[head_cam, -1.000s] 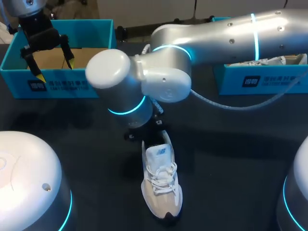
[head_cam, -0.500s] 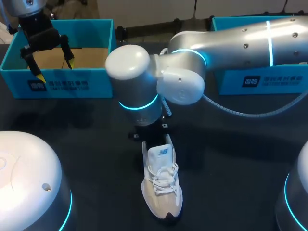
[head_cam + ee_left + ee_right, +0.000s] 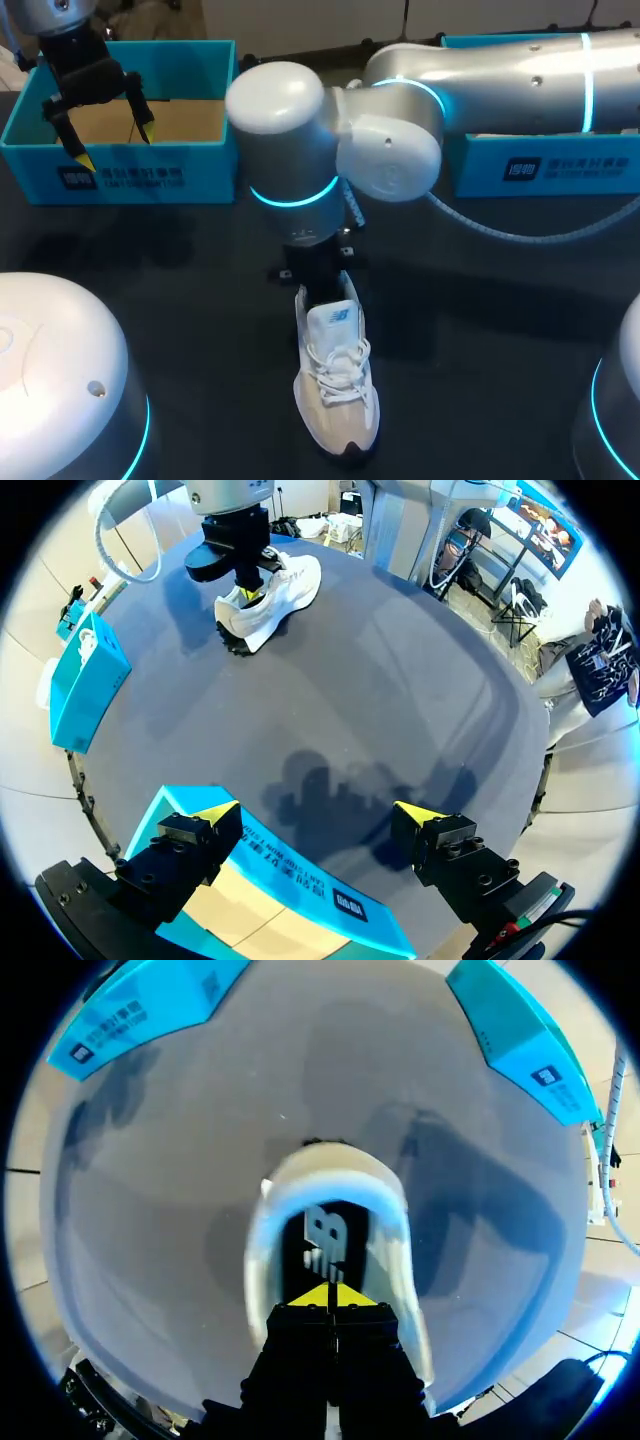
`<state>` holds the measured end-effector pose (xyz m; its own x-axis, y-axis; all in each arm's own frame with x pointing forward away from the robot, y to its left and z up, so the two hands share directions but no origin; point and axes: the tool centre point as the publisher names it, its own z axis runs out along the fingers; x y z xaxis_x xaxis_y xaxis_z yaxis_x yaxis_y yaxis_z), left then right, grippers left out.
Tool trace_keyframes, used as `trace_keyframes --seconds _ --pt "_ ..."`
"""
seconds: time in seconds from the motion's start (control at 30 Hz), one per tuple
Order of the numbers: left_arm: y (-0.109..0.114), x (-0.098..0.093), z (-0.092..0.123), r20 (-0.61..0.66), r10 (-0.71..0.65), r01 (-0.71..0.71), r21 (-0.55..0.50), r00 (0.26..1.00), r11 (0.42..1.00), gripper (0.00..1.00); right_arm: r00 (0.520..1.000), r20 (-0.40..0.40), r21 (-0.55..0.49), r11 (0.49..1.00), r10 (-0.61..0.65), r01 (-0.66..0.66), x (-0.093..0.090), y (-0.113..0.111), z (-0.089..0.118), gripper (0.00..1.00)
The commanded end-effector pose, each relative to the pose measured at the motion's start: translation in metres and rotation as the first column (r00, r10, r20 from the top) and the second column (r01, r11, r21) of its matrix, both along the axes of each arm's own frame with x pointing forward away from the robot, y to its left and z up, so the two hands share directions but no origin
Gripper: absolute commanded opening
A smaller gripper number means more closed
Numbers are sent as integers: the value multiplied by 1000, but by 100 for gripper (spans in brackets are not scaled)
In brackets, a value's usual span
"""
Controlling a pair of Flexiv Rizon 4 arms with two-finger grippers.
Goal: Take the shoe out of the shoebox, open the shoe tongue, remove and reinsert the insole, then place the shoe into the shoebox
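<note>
Right pincer (image 3: pixel 328 1295): tips pressed together, nothing seen between, in the shoe (image 3: pixel 335 385) mouth | shoe: 6 o'clock, not moved | right arm has slid over the heel | next, I think: insole (image 3: pixel 326 1235) | left pincer (image 3: pixel 310 825): wide open, empty, over shoebox (image 3: pixel 120 178) at 10 o'clock

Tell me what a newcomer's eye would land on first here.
The white shoe stands alone in the middle of the dark table, with the big silver right arm bent down over its heel end. The right gripper, fingertips pressed together, points into the shoe's opening above the insole. At the far left, the left gripper hangs open over the open blue shoebox.
</note>
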<state>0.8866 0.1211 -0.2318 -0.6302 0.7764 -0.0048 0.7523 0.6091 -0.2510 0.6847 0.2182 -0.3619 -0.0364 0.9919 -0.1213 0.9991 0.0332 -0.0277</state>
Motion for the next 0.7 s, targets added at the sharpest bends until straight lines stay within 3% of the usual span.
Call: trace_keyframes --seconds 0.03,0.1,0.17,0.3,0.37,0.6,0.63,0.67,0.7 --pt "0 0 0 0 -1 1 3 1000 1000 100 999 -15 47 998 31 -30 -1 -13 1 0" --pt "0 0 0 0 -1 1 3 1000 1000 100 999 -20 53 998 37 -36 -1 -15 0 0" --pt "0 0 0 0 -1 1 3 1000 1000 100 999 -30 55 998 43 -41 -2 -16 -1 15" --pt "0 0 0 0 -1 1 3 1000 1000 100 998 -39 61 997 49 -46 -4 -16 0 22" --pt "0 0 0 0 -1 1 3 1000 1000 100 997 -51 51 997 52 -50 -6 -14 2 38" --pt "0 0 0 0 -1 1 3 1000 1000 100 996 -74 41 998 50 -47 -14 -10 4 57" --pt "0 0 0 0 -1 1 3 1000 1000 100 996 -79 40 998 52 -49 -15 -9 5 71" --pt "0 0 0 0 -1 1 3 1000 1000 100 995 -81 40 998 53 -50 -15 -9 5 77" --pt "0 0 0 0 -1 1 3 1000 1000 100 995 -83 39 998 54 -51 -15 -8 5 93"
